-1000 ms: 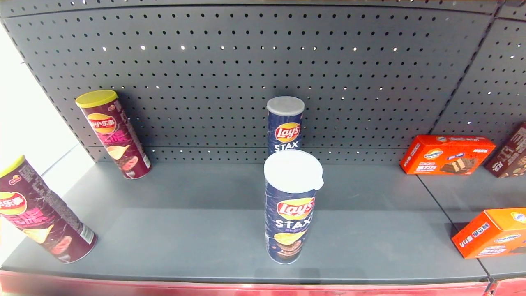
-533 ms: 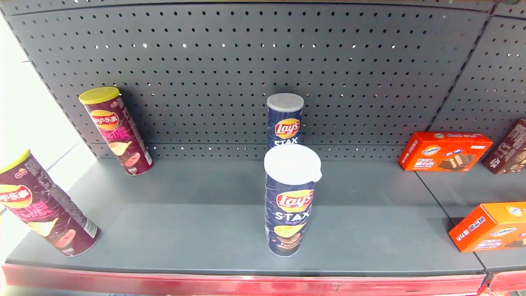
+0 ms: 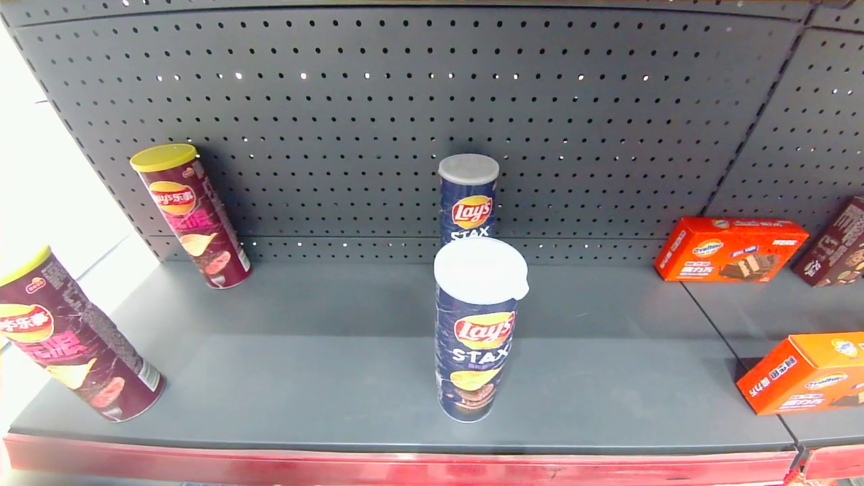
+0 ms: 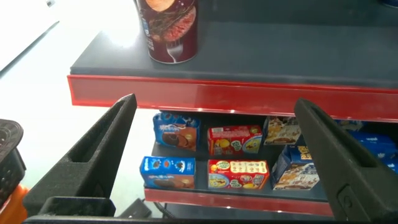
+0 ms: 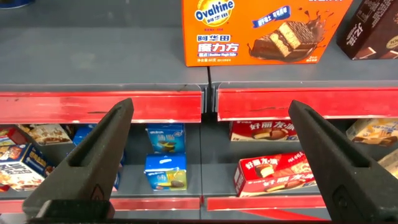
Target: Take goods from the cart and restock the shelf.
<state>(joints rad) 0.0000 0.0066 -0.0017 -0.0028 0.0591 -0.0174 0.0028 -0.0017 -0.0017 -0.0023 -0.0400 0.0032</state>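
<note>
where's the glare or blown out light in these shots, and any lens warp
Head view: the area left of the front maroon can is blown out white, light pinpoints shine through the pegboard, and that can and the back maroon can appear to lean left, likely wide-angle warp. Left wrist view: white washout beside the shelf, sheen on its red edge. Right wrist view: even light.

The front blue can [image 3: 476, 331] hides the bottom of the back blue can [image 3: 468, 199]. At the far right of the shelf [image 3: 304, 378], the picture edge cuts off the brown box [image 3: 837, 246].
</note>
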